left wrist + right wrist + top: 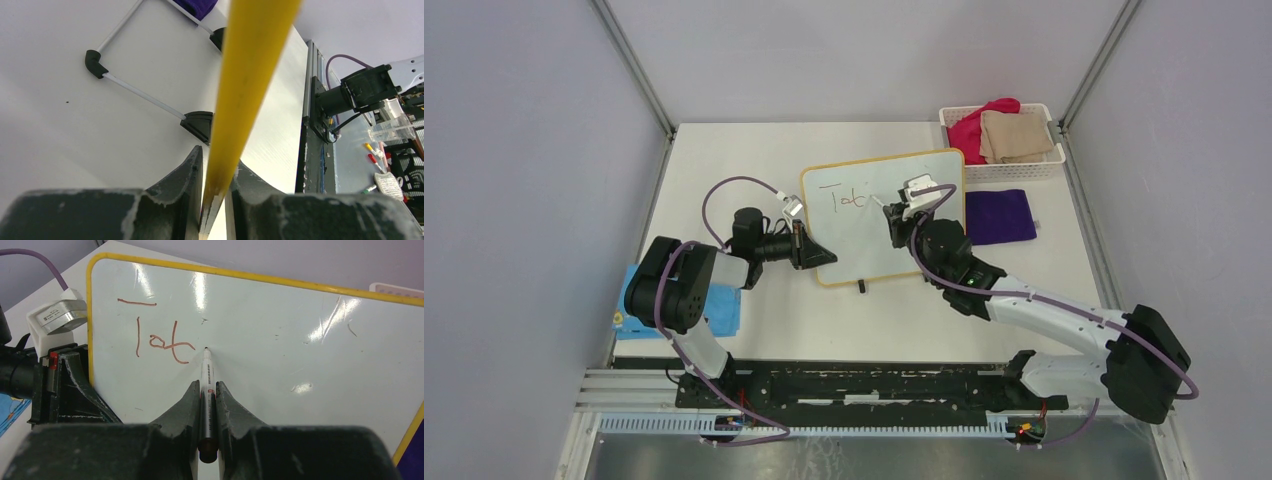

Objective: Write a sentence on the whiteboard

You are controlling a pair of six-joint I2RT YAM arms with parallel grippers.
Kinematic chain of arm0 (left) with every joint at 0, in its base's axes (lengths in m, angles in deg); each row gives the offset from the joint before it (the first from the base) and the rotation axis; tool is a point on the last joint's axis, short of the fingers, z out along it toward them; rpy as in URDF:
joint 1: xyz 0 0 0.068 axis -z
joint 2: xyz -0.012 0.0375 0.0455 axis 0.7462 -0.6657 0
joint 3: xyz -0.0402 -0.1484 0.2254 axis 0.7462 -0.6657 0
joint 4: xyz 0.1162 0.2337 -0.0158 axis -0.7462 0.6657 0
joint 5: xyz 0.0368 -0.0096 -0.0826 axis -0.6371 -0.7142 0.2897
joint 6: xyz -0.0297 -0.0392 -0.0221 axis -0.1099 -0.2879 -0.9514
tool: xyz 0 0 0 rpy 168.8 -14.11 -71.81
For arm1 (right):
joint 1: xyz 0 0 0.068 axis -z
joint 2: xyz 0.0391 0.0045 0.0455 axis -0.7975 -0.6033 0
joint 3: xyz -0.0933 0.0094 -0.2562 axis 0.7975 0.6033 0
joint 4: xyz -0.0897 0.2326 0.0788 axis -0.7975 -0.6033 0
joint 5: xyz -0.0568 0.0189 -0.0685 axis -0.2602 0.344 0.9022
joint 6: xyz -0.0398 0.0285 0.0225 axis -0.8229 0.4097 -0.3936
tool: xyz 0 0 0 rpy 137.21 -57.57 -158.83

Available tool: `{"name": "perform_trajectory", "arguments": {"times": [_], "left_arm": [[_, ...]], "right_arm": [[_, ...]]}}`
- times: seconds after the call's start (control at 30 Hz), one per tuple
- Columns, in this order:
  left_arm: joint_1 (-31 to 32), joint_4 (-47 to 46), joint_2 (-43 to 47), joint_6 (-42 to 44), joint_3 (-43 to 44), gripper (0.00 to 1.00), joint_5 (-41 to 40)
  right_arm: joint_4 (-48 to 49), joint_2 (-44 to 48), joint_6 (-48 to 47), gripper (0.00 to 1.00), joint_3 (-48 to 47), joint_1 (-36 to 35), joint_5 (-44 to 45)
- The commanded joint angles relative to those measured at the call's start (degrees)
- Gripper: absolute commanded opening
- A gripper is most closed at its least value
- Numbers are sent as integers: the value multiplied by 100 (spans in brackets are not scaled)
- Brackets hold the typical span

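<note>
Seen from above, the rail [824, 385] carrying the two arm bases sits nearest, at the near edge of the table [724, 160]. The left gripper [817, 250] reaches in from the left and is clamped on the lower left edge of the whiteboard [869, 245]. The whiteboard lies mid-table, turned slightly. The right gripper [892, 214] hangs over the board's upper middle, just right of the writing [842, 199], a few letters near the top left corner. A purple cloth [1001, 216] lies just beside the board's right edge. A white basket [1024, 168] of pink and beige cloths stands behind the purple cloth, and a blue card [629, 318] lies by the left arm.

From the left wrist, two dark fingers [192, 175] pinch the board's yellow frame [255, 50], which runs up and away between them, edge-on. Left of the frame, a thin white rod [145, 95] with black corner pieces lies against a white surface. The rail shows at the right.

From the right wrist, the fingers [187, 405] are closed tight on a pen [207, 367] that points away from the camera. Its tip touches the glossy board just right of the last letter. The thin reddish strokes show a T, a round letter and a third with a tall stem. The left gripper holds the frame at the left edge.
</note>
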Motion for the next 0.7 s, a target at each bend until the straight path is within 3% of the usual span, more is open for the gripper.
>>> {"name": "perform_trajectory", "arguments": {"times": [0.0, 0.67], "left_arm": [[96, 614, -18, 488, 10, 2, -440], [97, 710, -45, 527, 46, 2, -455]], "right_arm": [[193, -132, -43, 0, -312, 67, 124], [-4, -32, 128, 0, 140, 63, -268]]}}
